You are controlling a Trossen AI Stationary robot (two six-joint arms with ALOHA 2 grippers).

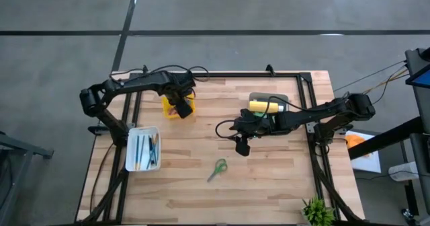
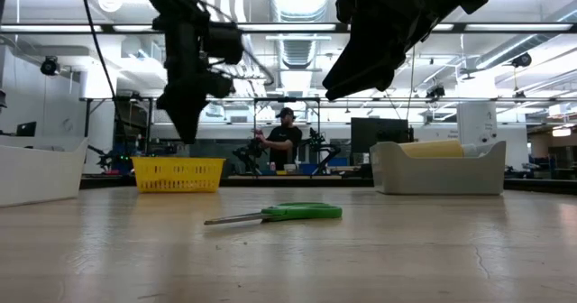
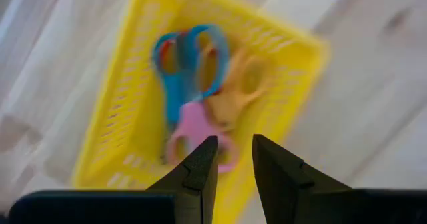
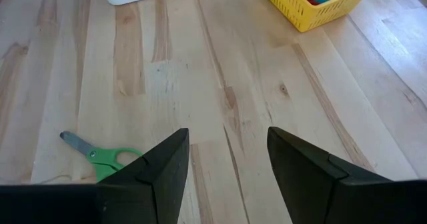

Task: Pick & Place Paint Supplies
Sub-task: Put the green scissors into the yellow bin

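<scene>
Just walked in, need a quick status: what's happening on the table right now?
Left gripper hovers open and empty above the yellow basket, which holds blue, pink and orange scissors. Right gripper hangs open over bare table mid-table, holding nothing. Green scissors lie loose on the wood. The white tray holds brushes or pens; the grey bin holds a yellow bottle.
</scene>
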